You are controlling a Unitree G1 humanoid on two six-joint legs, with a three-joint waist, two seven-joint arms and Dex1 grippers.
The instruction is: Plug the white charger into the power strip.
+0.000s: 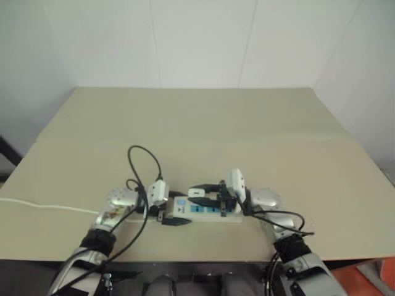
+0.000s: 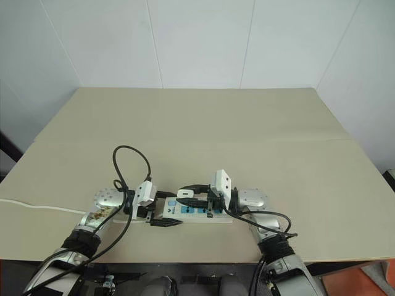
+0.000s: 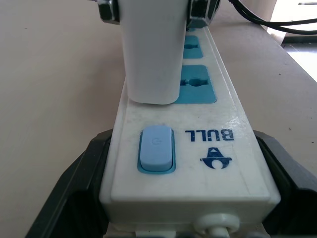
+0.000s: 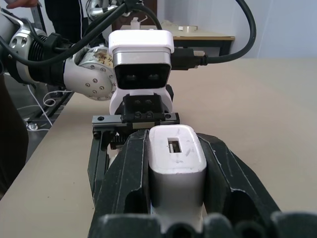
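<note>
White and boxy, the white charger (image 4: 177,171) is sitting clamped between the two black fingers (image 4: 126,188) of the right gripper (image 4: 177,198), which are closing tight against its sides. Seen from the left wrist, the charger is standing upright on the power strip (image 3: 198,148), its lower end meeting the strip's top face just past the pale blue switch (image 3: 156,148) and beside the nearest blue socket face (image 3: 198,83); whether the prongs are seated cannot be told. The strip is lying lengthwise near the front edge of the tan table (image 1: 203,123), between the two arms. The left gripper (image 3: 163,218) is standing wide, its black fingers (image 3: 74,188) flanking the switch end of the strip and bracing it on both sides. A thin white cord (image 1: 43,206) is trailing off across the table to the left. Black cables (image 1: 145,166) are looping above the left wrist.
</note>
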